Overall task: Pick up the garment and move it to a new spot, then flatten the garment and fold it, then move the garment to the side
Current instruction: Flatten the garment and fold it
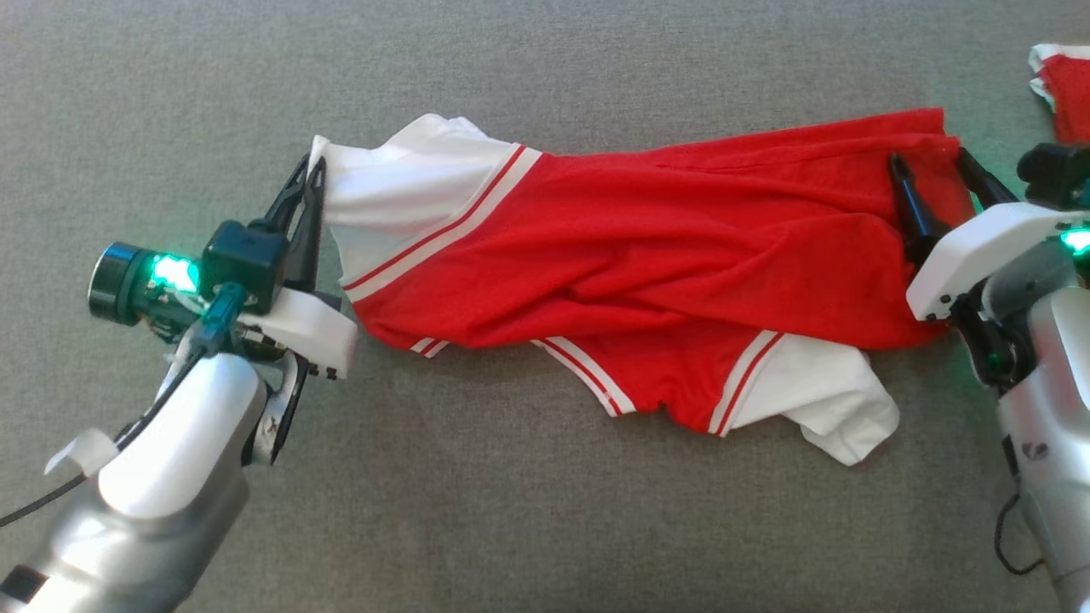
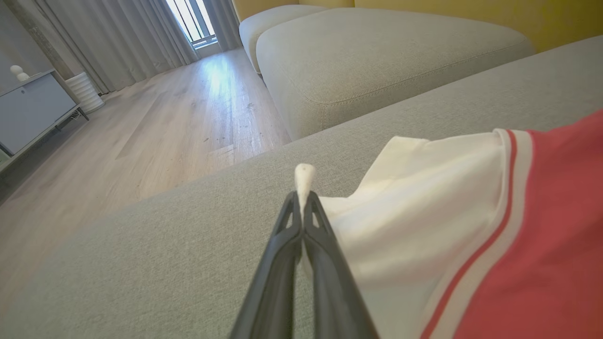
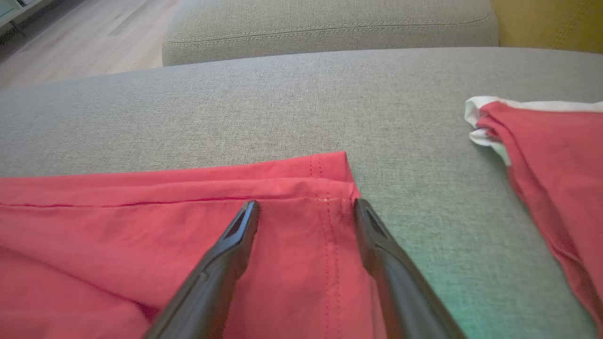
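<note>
The garment (image 1: 647, 255) is a red shirt with white sleeves and red-and-white stripes, lying crumpled across the grey cushion (image 1: 545, 511). My left gripper (image 1: 313, 163) is shut on the white sleeve's far left edge; in the left wrist view a tuft of white cloth (image 2: 304, 178) pokes out past the closed gripper (image 2: 304, 200). My right gripper (image 1: 928, 157) is open over the garment's red hem corner at the right. In the right wrist view, the gripper (image 3: 306, 207) has its two fingers spread above the red hem (image 3: 301, 188), with nothing pinched between them.
A second red-and-white cloth (image 1: 1064, 85) lies at the far right of the cushion, also seen as the cloth (image 3: 541, 141) in the right wrist view. Beyond the cushion's edge are another sofa block (image 2: 377, 61), wooden floor (image 2: 141, 127) and a grey cabinet (image 2: 33, 108).
</note>
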You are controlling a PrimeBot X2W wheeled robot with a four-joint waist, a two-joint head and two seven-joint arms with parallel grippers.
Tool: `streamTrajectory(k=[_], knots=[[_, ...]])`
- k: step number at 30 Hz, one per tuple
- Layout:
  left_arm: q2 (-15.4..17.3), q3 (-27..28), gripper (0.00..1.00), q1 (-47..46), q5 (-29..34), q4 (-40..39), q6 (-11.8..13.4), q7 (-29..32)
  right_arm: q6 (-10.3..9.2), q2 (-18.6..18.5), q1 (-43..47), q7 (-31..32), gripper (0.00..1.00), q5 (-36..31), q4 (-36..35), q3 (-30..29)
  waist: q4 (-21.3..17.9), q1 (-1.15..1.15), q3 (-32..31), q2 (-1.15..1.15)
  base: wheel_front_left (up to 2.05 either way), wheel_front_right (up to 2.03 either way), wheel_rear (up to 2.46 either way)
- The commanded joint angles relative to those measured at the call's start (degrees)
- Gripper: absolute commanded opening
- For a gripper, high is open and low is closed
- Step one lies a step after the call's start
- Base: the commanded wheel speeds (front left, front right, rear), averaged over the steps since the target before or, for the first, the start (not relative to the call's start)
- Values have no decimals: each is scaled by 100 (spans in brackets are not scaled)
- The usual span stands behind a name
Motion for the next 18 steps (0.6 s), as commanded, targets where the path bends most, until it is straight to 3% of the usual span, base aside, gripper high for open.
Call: streamTrajectory(k=[1, 2, 3, 4, 7, 9, 18], knots=[[266, 183, 0, -233, 73, -177, -12, 13, -5, -113, -173, -84, 99, 74, -58, 123, 11, 0, 17, 0, 0, 0, 0], [268, 173, 0, -241, 76, -184, -14, 21, -5, -122, -210, -113, 93, 101, 12, 154, 17, 0, 28, 0, 0, 0, 0], [272, 166, 0, -248, 77, -188, -16, 25, -5, -131, -245, -145, 76, 124, 72, 187, 21, 0, 38, 0, 0, 0, 0], [272, 166, 0, -248, 77, -188, -16, 25, -5, -131, -245, -145, 76, 124, 72, 187, 21, 0, 38, 0, 0, 0, 0], [284, 152, 0, -264, 76, -179, -26, 20, -5, -160, -338, -269, 34, 159, 222, 282, 30, 0, 56, 0, 0, 0, 0], [290, 139, 0, -264, 78, -176, -23, 19, -5, -180, -400, -368, 0, 176, 291, 352, 29, 0, 51, 0, 0, 0, 0], [511, 196, 0, -394, 248, -268, -20, -431, -5, -290, -665, -944, 0, 463, 288, 604, -100, 0, -305, 0, 0, 0, 0]])
